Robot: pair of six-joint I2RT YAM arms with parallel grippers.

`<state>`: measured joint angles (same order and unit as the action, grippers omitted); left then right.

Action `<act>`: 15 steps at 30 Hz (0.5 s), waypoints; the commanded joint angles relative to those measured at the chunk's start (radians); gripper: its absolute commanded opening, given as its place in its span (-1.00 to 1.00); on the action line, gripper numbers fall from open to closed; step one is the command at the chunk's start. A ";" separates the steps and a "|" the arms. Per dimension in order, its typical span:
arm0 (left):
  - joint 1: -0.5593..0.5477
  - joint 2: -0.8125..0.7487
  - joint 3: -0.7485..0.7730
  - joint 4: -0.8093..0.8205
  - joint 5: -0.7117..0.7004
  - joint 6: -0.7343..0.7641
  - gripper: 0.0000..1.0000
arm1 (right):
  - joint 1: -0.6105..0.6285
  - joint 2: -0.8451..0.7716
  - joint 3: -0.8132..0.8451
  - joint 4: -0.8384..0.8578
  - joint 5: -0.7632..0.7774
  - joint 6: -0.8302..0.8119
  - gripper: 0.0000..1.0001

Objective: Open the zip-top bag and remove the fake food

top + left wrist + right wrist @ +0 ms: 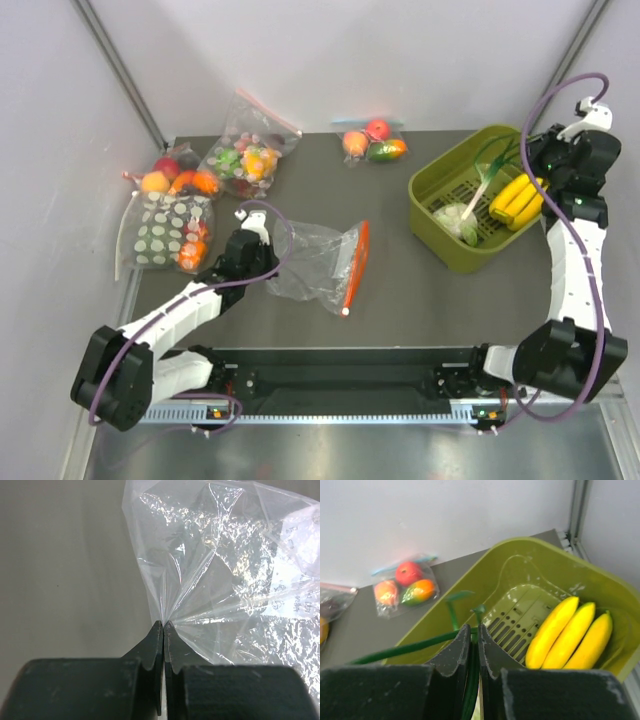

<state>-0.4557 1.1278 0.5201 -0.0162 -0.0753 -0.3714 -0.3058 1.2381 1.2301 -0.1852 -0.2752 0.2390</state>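
Nearly done: letting the last piece go cleanly

The zip-top bag lay flat and empty-looking at mid-table, its red-orange zip strip on the side toward the basket. All three pieces of fake food were out of it. The yellow bananas rested in the green basket at the far right, and the pale leafy head lay near them on the basket floor. The left gripper was clamped on a gathered corner of the bag's film, on the side away from the zip. The right gripper hung over the basket with its jaws pinched on a thin green stem, which appeared to run down to the white stalk of a spring onion.

What remained, by my reading, was the release. It would go best if the right jaws parted fully before any lift, so the stem did not snag and drag the spring onion up over the rim. The arm could then rise straight up, clear of the bananas. The left could let the film go last. The other filled bags along the far edge needed no touching.
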 commanded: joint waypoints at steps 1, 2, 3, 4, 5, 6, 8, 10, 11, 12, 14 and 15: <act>0.012 -0.031 0.043 -0.018 0.005 0.025 -1.00 | -0.041 0.040 0.098 0.040 0.004 0.008 -1.00; 0.015 -0.033 0.044 -0.018 0.005 0.026 -1.00 | -0.042 0.047 0.104 0.036 0.008 0.005 -1.00; 0.017 -0.037 0.046 -0.018 0.006 0.026 -1.00 | -0.044 0.061 0.117 0.035 0.011 0.000 -1.00; 0.022 -0.037 0.044 -0.019 0.008 0.026 -1.00 | -0.042 0.069 0.123 0.030 0.016 -0.001 -1.00; 0.022 -0.039 0.046 -0.022 0.011 0.026 -1.00 | -0.042 0.078 0.129 0.023 0.018 -0.004 -1.00; 0.023 -0.037 0.046 -0.022 0.012 0.025 -1.00 | -0.044 0.096 0.146 0.012 0.013 -0.012 -1.00; 0.025 -0.040 0.044 -0.025 0.016 0.025 -1.00 | -0.044 0.112 0.149 -0.008 -0.015 -0.018 -0.97; 0.026 -0.042 0.044 -0.022 0.017 0.026 -1.00 | -0.044 0.109 0.121 -0.005 -0.025 -0.020 -0.83; 0.028 -0.040 0.044 -0.024 0.017 0.026 -1.00 | -0.044 0.104 0.108 0.006 -0.030 -0.017 -0.51; 0.026 -0.039 0.046 -0.022 0.019 0.026 -1.00 | -0.042 0.094 0.085 0.009 -0.035 -0.010 -0.28; 0.026 -0.040 0.047 -0.027 0.020 0.028 -0.99 | -0.044 0.086 0.071 0.010 -0.053 -0.009 0.44; 0.026 -0.040 0.047 -0.027 0.022 0.029 -0.94 | -0.044 0.077 0.062 0.001 -0.055 -0.006 0.67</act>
<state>-0.4358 1.1137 0.5282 -0.0502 -0.0669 -0.3599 -0.3428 1.3487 1.3067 -0.2024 -0.2951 0.2363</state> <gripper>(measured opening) 0.019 0.749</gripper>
